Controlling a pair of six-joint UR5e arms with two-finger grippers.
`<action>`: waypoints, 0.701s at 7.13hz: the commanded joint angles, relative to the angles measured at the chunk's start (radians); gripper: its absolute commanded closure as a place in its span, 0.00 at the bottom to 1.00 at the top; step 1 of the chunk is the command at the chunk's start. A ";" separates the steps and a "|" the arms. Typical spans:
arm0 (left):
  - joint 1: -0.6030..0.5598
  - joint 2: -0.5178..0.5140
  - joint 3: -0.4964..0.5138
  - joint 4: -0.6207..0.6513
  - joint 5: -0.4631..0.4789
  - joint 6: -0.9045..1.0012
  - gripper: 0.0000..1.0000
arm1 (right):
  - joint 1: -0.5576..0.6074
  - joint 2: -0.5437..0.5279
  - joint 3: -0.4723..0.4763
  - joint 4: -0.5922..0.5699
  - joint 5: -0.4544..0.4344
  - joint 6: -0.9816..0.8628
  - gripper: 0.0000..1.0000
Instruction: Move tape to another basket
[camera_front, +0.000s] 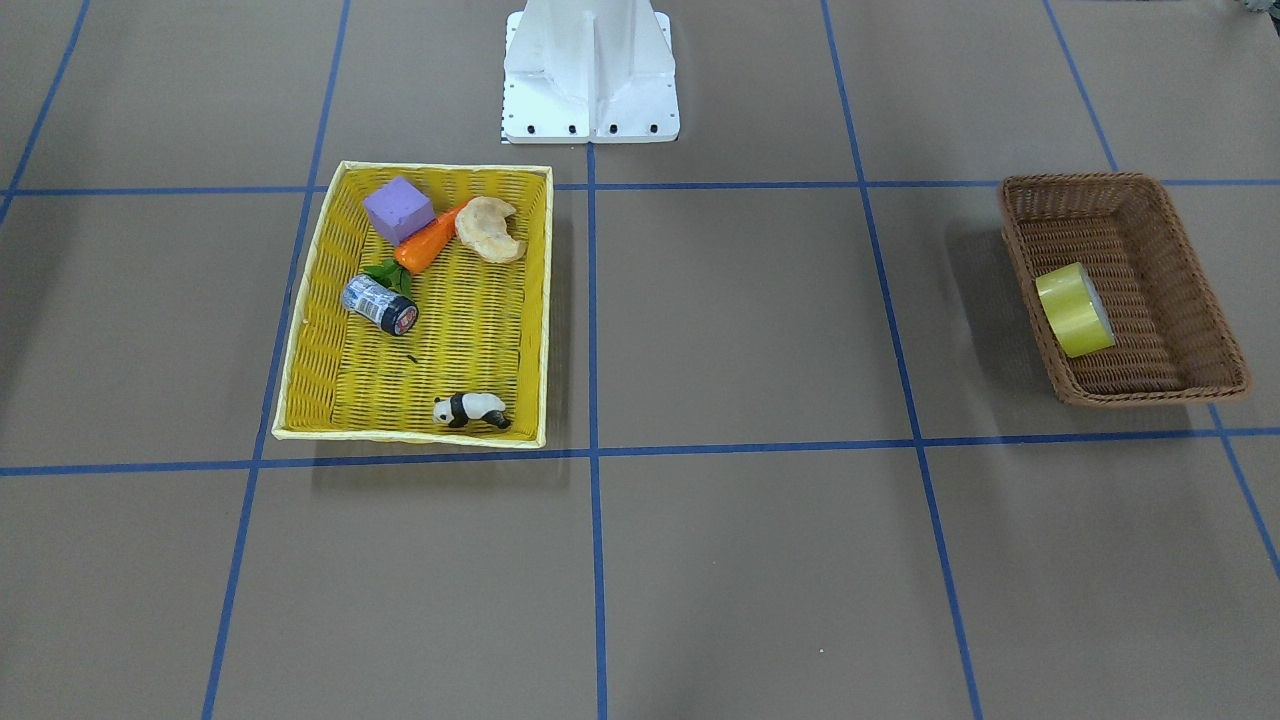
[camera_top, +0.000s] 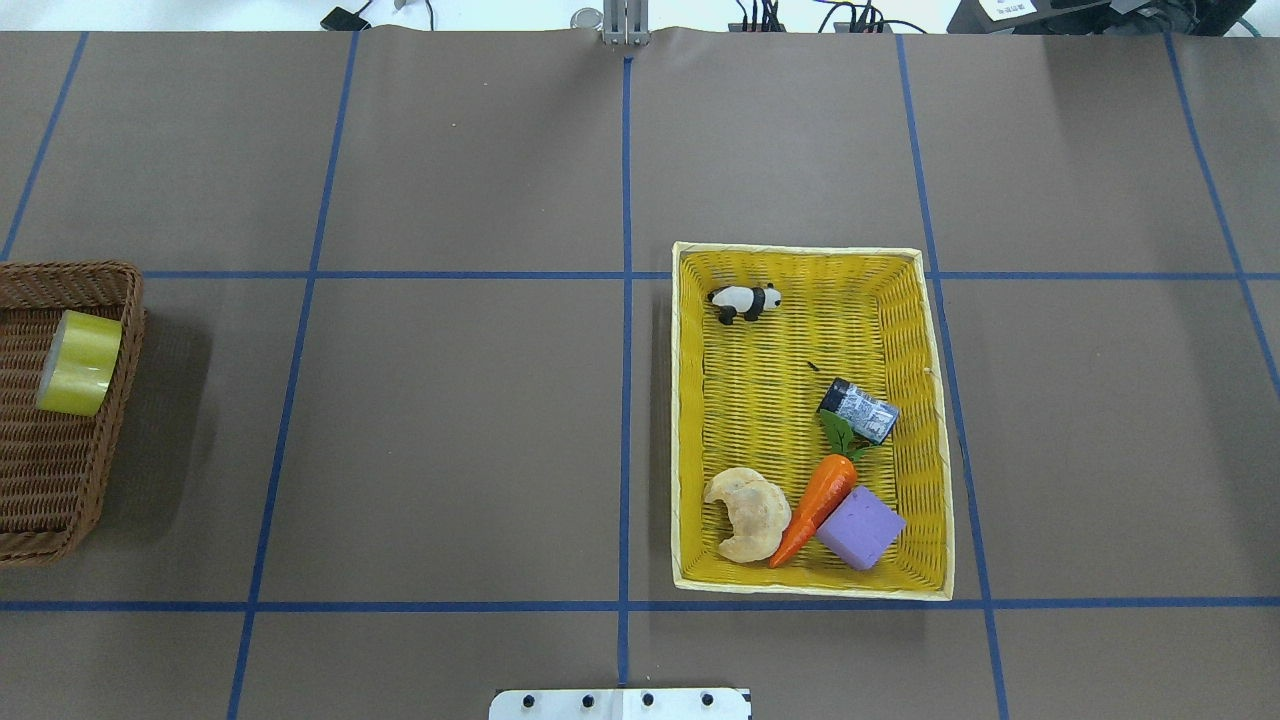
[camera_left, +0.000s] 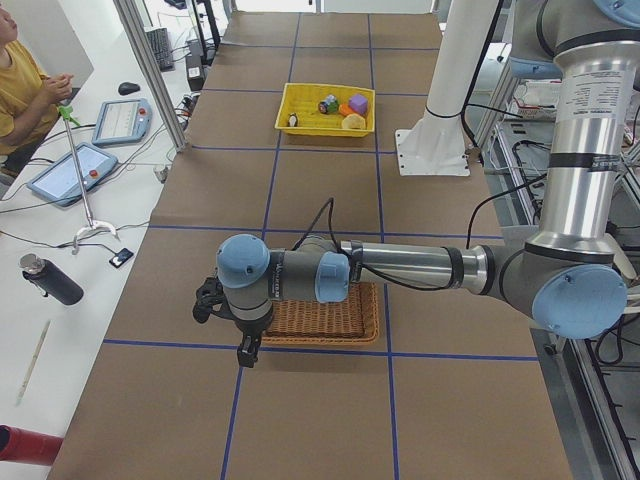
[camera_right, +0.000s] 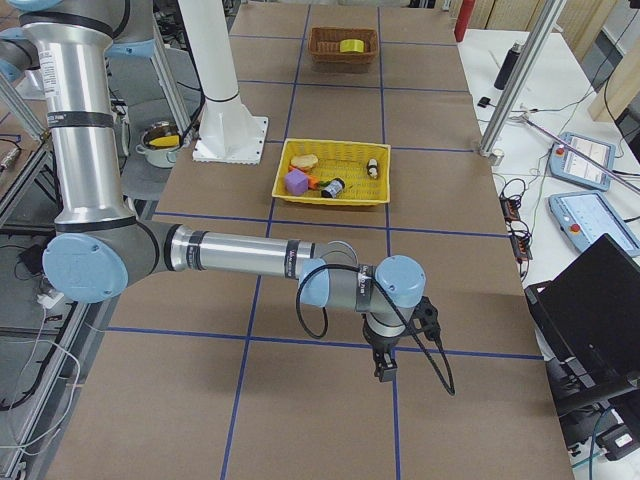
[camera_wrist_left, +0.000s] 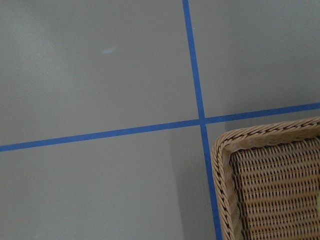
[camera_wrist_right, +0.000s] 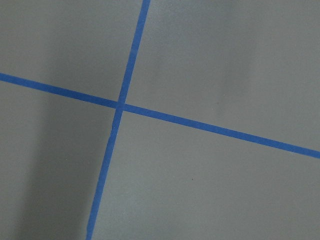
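The yellow tape roll (camera_front: 1073, 310) lies on its side inside the dark-brown wicker basket (camera_front: 1130, 388), against its wall; it also shows in the overhead view (camera_top: 80, 362) and the exterior right view (camera_right: 349, 45). My left gripper (camera_left: 245, 350) hangs just beyond the brown basket (camera_left: 320, 335), over bare table. Its wrist view shows only the basket's corner (camera_wrist_left: 225, 150). My right gripper (camera_right: 383, 368) hangs over bare table far from both baskets. Both grippers show only in the side views, so I cannot tell if they are open or shut.
A shallow yellow basket (camera_top: 810, 248) holds a purple cube (camera_top: 860, 527), a carrot (camera_top: 822, 495), a croissant (camera_top: 748, 512), a small blue-and-white can (camera_top: 860, 410) and a toy panda (camera_top: 745, 301). The white robot base (camera_front: 590, 70) stands at the table's edge. An operator (camera_left: 25, 80) sits beside the table.
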 joint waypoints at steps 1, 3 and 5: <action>0.000 0.014 -0.001 -0.003 -0.001 0.000 0.01 | 0.000 -0.003 -0.001 0.000 0.000 0.000 0.00; 0.000 0.015 -0.001 -0.003 -0.001 0.000 0.01 | -0.001 -0.005 -0.004 0.000 0.000 0.000 0.00; 0.000 0.015 -0.001 -0.003 -0.001 0.001 0.01 | -0.001 -0.005 -0.004 0.000 0.000 0.000 0.00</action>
